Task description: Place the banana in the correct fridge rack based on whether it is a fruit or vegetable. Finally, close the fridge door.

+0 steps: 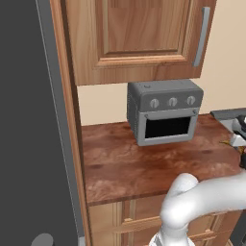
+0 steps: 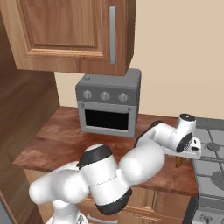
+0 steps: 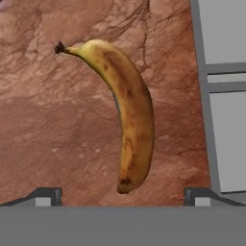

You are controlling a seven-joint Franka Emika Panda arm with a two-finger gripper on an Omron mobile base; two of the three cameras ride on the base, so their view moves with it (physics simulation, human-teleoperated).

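The banana (image 3: 129,113) lies flat on the brown countertop (image 3: 53,125), yellow with brown blotches, its dark stem pointing away from the hand. My gripper (image 3: 122,197) hangs open right above it. The fingertips (image 3: 48,196) stand wide to either side of the fruit's near end, touching nothing. In the right base view the hand (image 2: 189,146) reaches over the counter's right end, with a bit of the banana (image 2: 179,162) below it. In the left base view the gripper (image 1: 241,144) sits at the right edge. The fridge racks are out of view.
A grey toaster oven (image 1: 163,115) stands at the back of the counter (image 1: 125,163) under wooden wall cabinets (image 1: 134,33). A stove (image 2: 210,153) borders the counter just right of the banana. A tall dark grey fridge panel (image 1: 21,120) rises at the left.
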